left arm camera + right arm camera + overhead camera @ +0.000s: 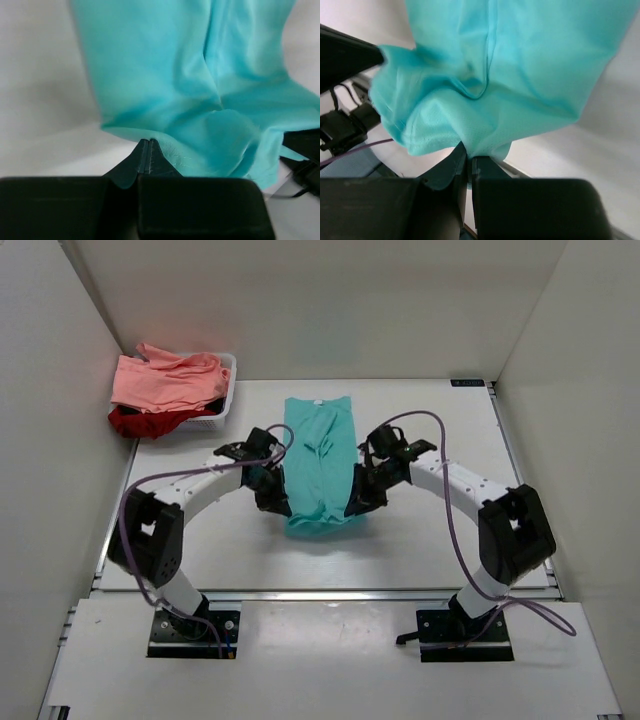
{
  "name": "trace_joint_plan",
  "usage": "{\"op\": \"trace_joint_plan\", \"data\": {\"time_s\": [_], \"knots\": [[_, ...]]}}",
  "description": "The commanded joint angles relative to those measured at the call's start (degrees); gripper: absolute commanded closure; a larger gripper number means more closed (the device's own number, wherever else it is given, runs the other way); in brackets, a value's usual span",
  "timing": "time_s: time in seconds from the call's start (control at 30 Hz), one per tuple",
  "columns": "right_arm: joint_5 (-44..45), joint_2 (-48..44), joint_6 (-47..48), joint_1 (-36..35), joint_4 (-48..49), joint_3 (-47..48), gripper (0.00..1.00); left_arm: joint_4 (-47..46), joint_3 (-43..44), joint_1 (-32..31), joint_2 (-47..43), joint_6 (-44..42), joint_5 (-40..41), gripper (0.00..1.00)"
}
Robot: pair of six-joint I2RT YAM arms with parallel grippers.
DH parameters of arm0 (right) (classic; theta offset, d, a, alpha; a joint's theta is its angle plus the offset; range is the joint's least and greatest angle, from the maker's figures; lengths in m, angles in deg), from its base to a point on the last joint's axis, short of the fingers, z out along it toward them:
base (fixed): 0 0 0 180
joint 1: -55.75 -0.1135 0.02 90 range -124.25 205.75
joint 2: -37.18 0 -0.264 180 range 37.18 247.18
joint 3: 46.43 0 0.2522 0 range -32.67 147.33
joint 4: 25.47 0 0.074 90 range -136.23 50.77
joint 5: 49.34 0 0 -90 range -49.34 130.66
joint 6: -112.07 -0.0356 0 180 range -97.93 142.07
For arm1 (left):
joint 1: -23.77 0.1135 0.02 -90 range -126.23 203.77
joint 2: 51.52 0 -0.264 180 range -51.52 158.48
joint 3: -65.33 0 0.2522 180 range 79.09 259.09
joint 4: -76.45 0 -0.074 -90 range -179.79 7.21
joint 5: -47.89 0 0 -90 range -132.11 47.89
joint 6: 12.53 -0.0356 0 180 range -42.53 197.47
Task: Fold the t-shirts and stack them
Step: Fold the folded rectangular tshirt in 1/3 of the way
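Currently: teal t-shirt, centre of desk, near hem pinched by your left gripper and right gripper, both clamped on cloth. Risk: uneven pulls would skew your fold.

Bright even overhead light, soft shadows, wrist views blurred up close

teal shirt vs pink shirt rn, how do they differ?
Teal shirt lies stretched out on the table; pink shirt is crumpled over the basket. Teal shirt's near edge is pinched by left hand and right hand; pink shirt is untouched. Both are plain cloth.
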Motion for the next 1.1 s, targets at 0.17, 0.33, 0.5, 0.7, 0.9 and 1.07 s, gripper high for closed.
{"op": "trace_joint_plan", "data": {"time_s": [0.17, 0.33, 0.5, 0.7, 0.9, 1.07], "knots": [[-3.3, 13.6, 13.1, 9.6, -9.5, 15.0, 0.99, 2.5, 18.0, 8.8, 12.4, 0.8, 1.8, 1.00], [-2.9, 22.4, 14.4, 12.3, -11.0, 26.0, 1.00, 2.6, 27.4, 10.5, 21.3, 1.0, 1.5, 1.00], [-3.2, 28.6, 13.7, 14.9, -9.9, 33.4, 0.87, 2.1, 33.8, 12.2, 28.5, 2.0, 0.2, 1.00], [-5.1, 29.3, 7.4, 18.0, -0.5, 36.7, 0.57, -3.0, 38.0, 16.6, 31.5, 5.9, -4.9, 0.75], [-1.9, 22.7, 6.0, 18.1, 5.6, 28.7, 0.49, -10.8, 30.0, 19.4, 26.1, 9.6, -9.0, 0.55], [1.4, 17.0, 8.1, 16.1, 5.6, 17.5, 0.50, -12.4, 19.4, 18.1, 18.0, 9.3, -8.6, 0.54]]}}
